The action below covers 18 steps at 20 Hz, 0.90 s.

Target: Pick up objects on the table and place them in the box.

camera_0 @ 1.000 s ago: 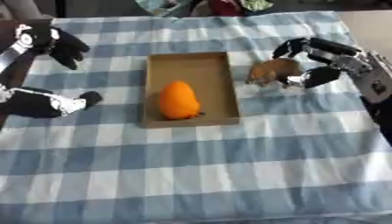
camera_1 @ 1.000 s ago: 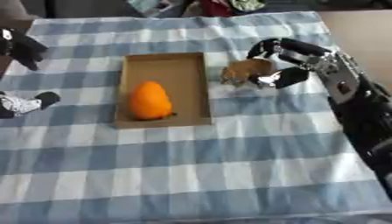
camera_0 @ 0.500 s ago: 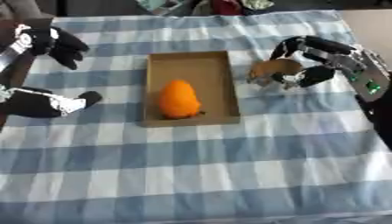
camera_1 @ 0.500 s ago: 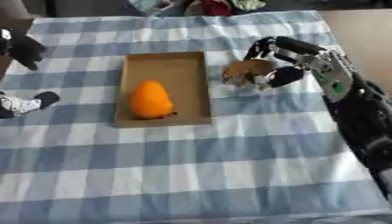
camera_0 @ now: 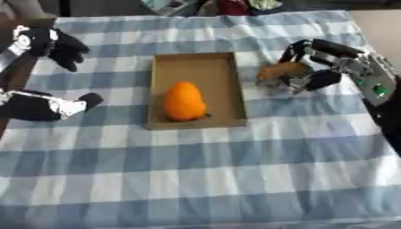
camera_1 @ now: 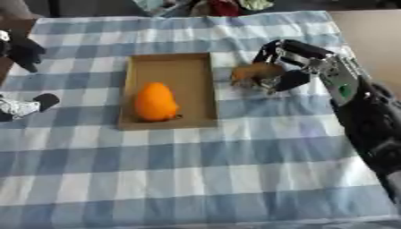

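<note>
A shallow cardboard box (camera_0: 194,67) lies in the middle of the checked cloth, with an orange, egg-shaped fruit (camera_0: 185,101) inside it near the front. Just right of the box sits a small brown object (camera_0: 275,73). My right hand (camera_0: 327,62) arches over it, fingers curled round its far side and thumb at its near side. Whether it rests on the cloth or hangs just above it I cannot tell. My left hand (camera_0: 53,41) stays at the far left, off to the side of the box, fingers relaxed and holding nothing.
The blue and white checked cloth (camera_0: 203,179) covers the table. A black and white part of my left arm (camera_0: 45,106) lies at the left edge. Assorted clutter (camera_0: 235,5) lies beyond the table's far edge.
Almost nothing has moved. My right hand stays curled on the brown object beside the box, shifted only a touch. The left hand is still.
</note>
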{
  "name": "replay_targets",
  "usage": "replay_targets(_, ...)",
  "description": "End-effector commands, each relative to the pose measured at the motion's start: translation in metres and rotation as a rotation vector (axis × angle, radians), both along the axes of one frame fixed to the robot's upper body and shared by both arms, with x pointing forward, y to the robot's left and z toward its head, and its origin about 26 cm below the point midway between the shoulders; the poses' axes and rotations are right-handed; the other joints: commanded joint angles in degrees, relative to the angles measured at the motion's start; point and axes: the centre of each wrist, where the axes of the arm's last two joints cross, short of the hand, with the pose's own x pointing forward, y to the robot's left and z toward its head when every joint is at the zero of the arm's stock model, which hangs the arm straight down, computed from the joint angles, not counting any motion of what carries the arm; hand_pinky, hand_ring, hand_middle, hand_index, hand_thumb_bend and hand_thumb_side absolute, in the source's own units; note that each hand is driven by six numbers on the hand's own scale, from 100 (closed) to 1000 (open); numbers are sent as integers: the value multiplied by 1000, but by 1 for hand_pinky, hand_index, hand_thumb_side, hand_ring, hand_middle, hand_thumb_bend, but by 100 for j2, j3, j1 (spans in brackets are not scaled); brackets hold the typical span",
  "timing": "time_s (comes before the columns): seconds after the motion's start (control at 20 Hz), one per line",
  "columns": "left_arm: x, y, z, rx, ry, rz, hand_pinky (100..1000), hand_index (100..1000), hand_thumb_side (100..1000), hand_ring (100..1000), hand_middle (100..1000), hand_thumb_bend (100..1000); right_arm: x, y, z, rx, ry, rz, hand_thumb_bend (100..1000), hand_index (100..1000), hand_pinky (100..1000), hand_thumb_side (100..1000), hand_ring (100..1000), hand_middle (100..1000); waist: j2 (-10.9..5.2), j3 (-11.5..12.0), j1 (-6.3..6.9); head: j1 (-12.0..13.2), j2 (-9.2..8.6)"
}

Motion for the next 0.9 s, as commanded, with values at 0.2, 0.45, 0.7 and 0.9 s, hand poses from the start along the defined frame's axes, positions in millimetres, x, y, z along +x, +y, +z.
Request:
replay_targets(0.2, -4, 3, 10, 13, -34, -2, 621, 710, 100, 541, 541, 549, 2, -8, 11, -36, -30, -17, 175, 695, 642, 490, 695, 649, -100, 13, 14, -21, 11)
replay_targets(0.45, -4, 3, 10, 12, -35, 0, 620, 710, 100, 540, 540, 546, 2, -6, 16, -12, -66, 1, 100, 576, 552, 361, 573, 518, -101, 7, 6, -19, 11)
replay_targets(0.7, -4, 3, 10, 10, -36, 1, 621, 710, 100, 540, 540, 543, 3, 1, 30, 27, -114, 42, 100, 550, 544, 317, 548, 491, -109, -3, 2, -46, 14)
replay_targets(0.9, -5, 4, 10, 8, -38, 2, 621, 710, 100, 540, 540, 542, 4, 6, 46, 57, -145, 66, 100, 547, 542, 308, 546, 488, -123, -8, -5, -70, 12)
